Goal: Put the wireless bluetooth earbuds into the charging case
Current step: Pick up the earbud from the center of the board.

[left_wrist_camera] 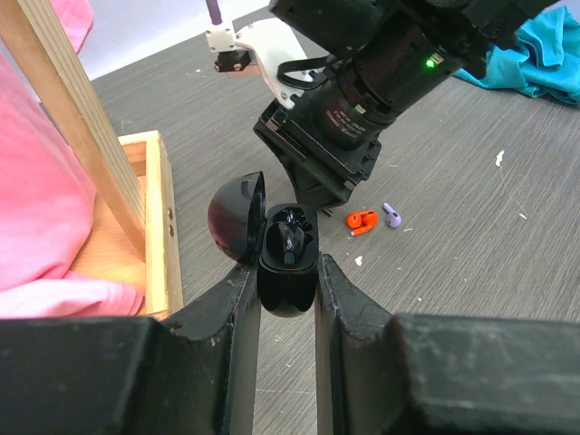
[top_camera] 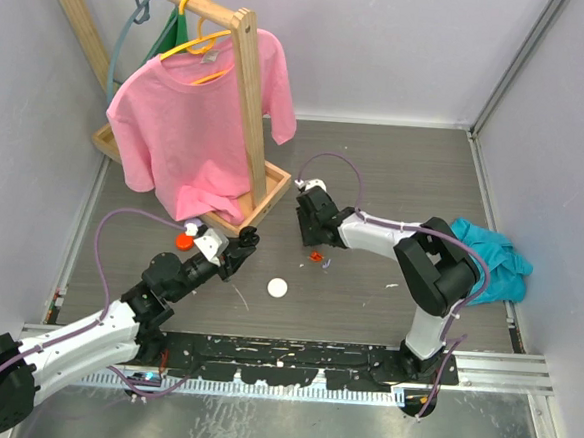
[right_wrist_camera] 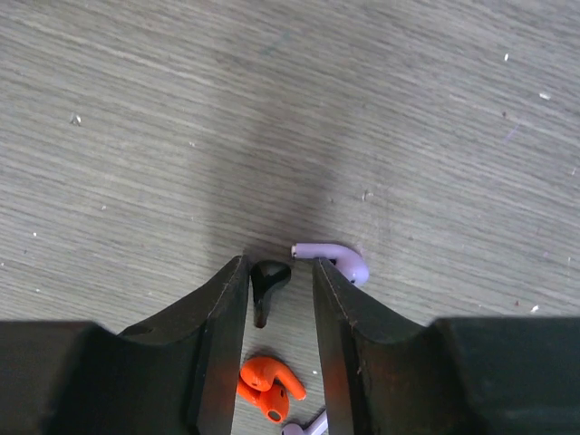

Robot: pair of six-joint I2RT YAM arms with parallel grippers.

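Note:
My left gripper (left_wrist_camera: 285, 267) is shut on the black charging case (left_wrist_camera: 288, 272), held well above the table. Its lid (left_wrist_camera: 237, 217) stands open and one black earbud (left_wrist_camera: 290, 237) sits inside. My right gripper (right_wrist_camera: 279, 267) is down at the table, open, fingers astride a second black earbud (right_wrist_camera: 265, 283) that lies beside the left finger. A purple earbud (right_wrist_camera: 337, 257) lies just past the right fingertip. Two orange earbuds (right_wrist_camera: 267, 385) lie between the fingers further back, with another purple one (right_wrist_camera: 304, 426) at the frame's edge. From above, both grippers (top_camera: 242, 242) (top_camera: 310, 242) are close together.
A white round case (top_camera: 278, 288) lies on the table in front of the arms and an orange one (top_camera: 184, 241) beside the left wrist. A wooden rack (top_camera: 263, 202) with a pink shirt (top_camera: 193, 122) stands back left. A teal cloth (top_camera: 490, 258) lies at the right.

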